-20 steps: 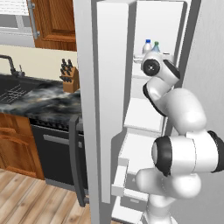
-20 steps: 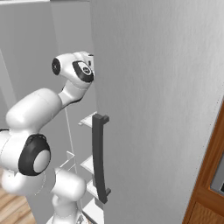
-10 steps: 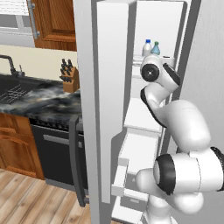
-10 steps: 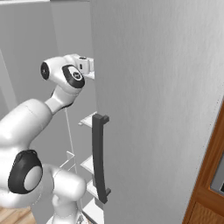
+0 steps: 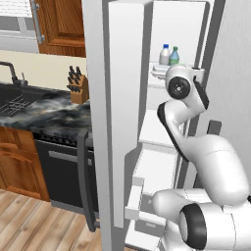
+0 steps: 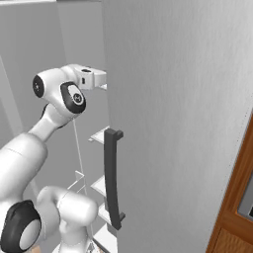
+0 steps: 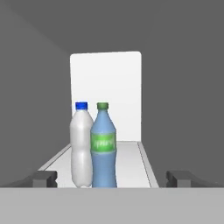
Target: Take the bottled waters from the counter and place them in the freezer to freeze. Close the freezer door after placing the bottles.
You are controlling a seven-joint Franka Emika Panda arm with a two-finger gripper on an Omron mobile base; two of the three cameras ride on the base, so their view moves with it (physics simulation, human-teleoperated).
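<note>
Two bottled waters stand upright side by side on a white freezer shelf (image 7: 131,162): a white one with a blue cap (image 7: 81,146) and a blue-green one with a green cap (image 7: 103,148). In the left base view they sit high in the freezer (image 5: 179,29), white (image 5: 165,54) beside green (image 5: 174,55). My gripper (image 7: 111,178) is open. Its fingertips (image 7: 43,177) stand wide apart in front of the bottles and hold nothing. The freezer door (image 5: 98,122) is swung open, with its white inner bins (image 5: 133,196) showing. The counter (image 5: 44,110) lies to the left.
A knife block (image 5: 77,88) and a black sink (image 5: 12,103) sit on the counter, above a black dishwasher (image 5: 63,171). A grey door with a dark handle (image 6: 112,178) stands close on the arm's right. Wooden cabinets (image 5: 59,24) hang at the upper left.
The arm has drawn back a little from the shelf and the wrist has dropped slightly. Both bottles stay put on the shelf. The jaws remain wide.
</note>
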